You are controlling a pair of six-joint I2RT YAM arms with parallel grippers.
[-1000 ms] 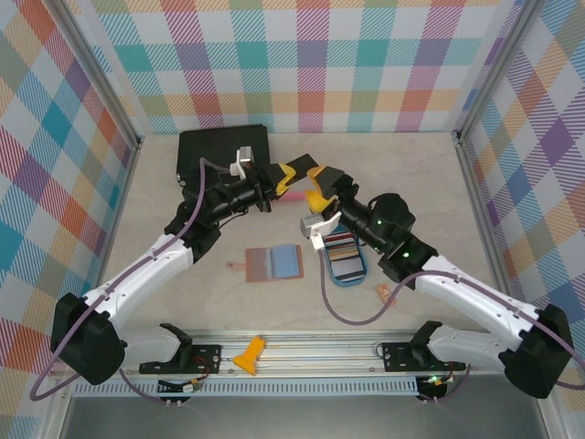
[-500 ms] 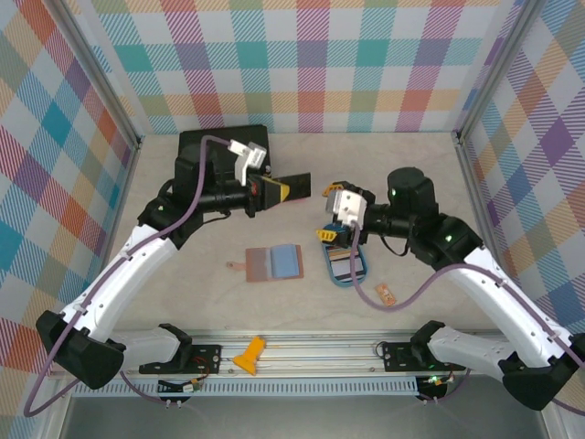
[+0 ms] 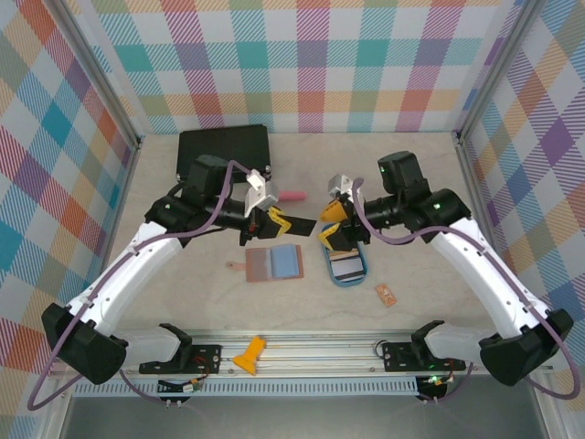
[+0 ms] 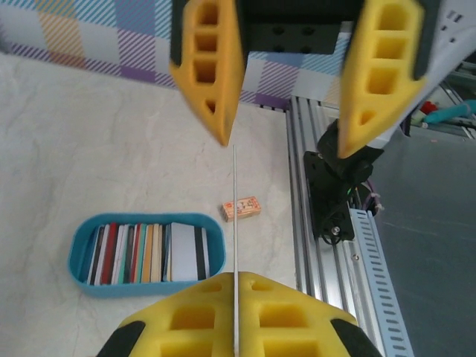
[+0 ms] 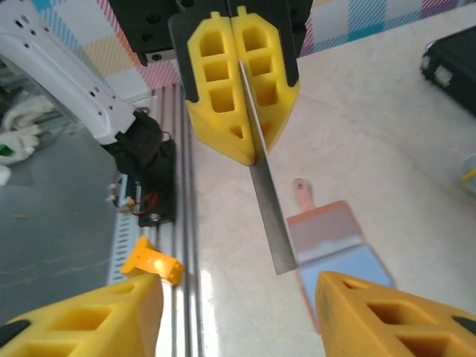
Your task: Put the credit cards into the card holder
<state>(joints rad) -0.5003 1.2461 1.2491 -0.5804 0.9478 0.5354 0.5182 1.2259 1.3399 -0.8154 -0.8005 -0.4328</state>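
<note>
Partly covered, card holder (image 5: pixel 331 223), card (image 5: pixel 269 216) edge-on

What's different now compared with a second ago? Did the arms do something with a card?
The two arms, which met near the back, moved toward the front. The left fingers, clamped on a dark card, swung down toward the card holder; the right fingers, open, moved over the blue tray. Card holder, tray and orange tag stayed put.
</note>
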